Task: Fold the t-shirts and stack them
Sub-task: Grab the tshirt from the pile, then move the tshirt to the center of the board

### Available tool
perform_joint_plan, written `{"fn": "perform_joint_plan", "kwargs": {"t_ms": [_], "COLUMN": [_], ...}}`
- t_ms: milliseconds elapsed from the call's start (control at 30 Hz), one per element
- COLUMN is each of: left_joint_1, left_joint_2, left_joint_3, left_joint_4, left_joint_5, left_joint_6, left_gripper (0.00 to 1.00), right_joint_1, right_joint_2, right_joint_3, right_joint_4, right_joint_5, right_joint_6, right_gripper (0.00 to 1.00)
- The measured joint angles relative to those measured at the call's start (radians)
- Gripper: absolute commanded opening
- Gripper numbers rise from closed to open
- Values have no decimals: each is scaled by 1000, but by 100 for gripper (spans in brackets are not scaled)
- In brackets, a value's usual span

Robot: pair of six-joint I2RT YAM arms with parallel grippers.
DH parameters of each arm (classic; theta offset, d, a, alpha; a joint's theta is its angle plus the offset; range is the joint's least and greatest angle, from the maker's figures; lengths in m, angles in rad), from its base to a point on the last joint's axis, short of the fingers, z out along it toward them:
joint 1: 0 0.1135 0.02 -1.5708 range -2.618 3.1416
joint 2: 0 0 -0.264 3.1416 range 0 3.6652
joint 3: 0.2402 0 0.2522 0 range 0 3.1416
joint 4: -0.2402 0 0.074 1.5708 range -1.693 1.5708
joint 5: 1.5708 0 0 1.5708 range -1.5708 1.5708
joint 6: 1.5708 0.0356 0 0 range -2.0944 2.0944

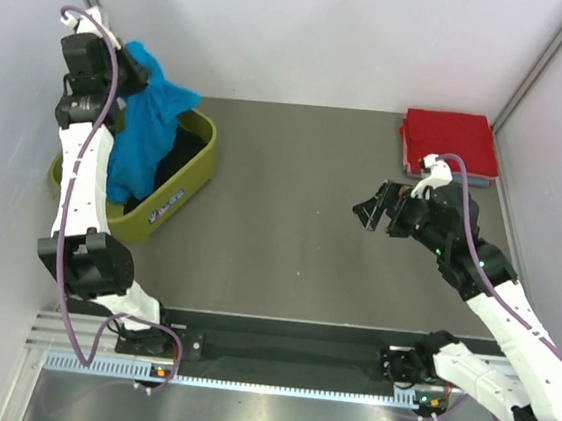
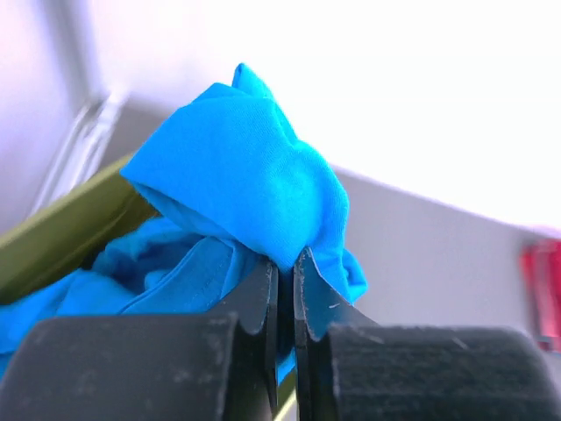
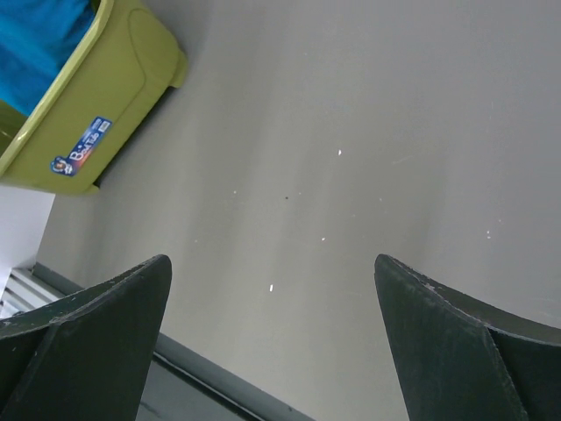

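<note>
the step in hand looks like drawing the turquoise t-shirt (image 1: pixel 138 150) out of the tub (image 1: pixel 192 173) so it can be laid out for folding. to do it well, the bare middle of the desk (image 1: pixel 290 222) should take the cloth, and the near arm should be ready to catch a second edge there and spread it. most of the shirt hangs down into the tub, with its lower part inside the rim. the lift should therefore go higher until the hem clears the wall, or the tub may get dragged along. the pinch is only on a bunched fold, so a slow carry is safer than a swing.

the right tool (image 1: pixel 382 209) hovers over the middle of the desk with its jaws spread wide, holding and touching nothing. farther back on the left, the left tool (image 2: pixel 285 263) is raised above the tub with its jaws nearly together, clamped on a gathered fold of the turquoise cloth. in the far right corner a folded red t-shirt (image 1: pixel 449 140) lies flat, well apart from both arms.
</note>
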Motion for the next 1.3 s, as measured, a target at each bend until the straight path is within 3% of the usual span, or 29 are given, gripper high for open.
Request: {"fn": "perform_joint_plan", "kwargs": {"t_ms": [267, 533, 667, 800, 933, 1033, 1200, 1300], "left_joint_1": [-93, -121, -136, -204, -348, -438, -580, -673], "left_joint_2": [-10, -19, -57, -98, -74, -62, -50, -2], "left_joint_3": [94, 269, 258, 150, 71, -83, -405, -451], "left_joint_4": [254, 579, 742, 867, 755, 674, 517, 387], "left_joint_5": [184, 279, 314, 385, 479, 515, 452, 421], "left_joint_6": [-131, -413, -585, -694, -618, -558, -457, -391], "left_gripper": [0, 0, 0, 0, 0, 0, 0, 0], "right_joint_1": [0, 0, 0, 0, 0, 0, 0, 0], "right_joint_2": [-14, -30, -31, -36, -36, -29, 4, 9], "right_joint_3": [0, 0, 0, 0, -2, -21, -89, -122], "right_joint_4": [-1, -5, -9, -12, -22, -23, -37, -48], "right_joint_5": [22, 68, 77, 98, 123, 148, 182, 191], "right_joint_6": [-8, -11, -11, -8, 0, 6, 31, 43], "right_gripper": [100, 100, 100, 100, 100, 100, 100, 100]}}
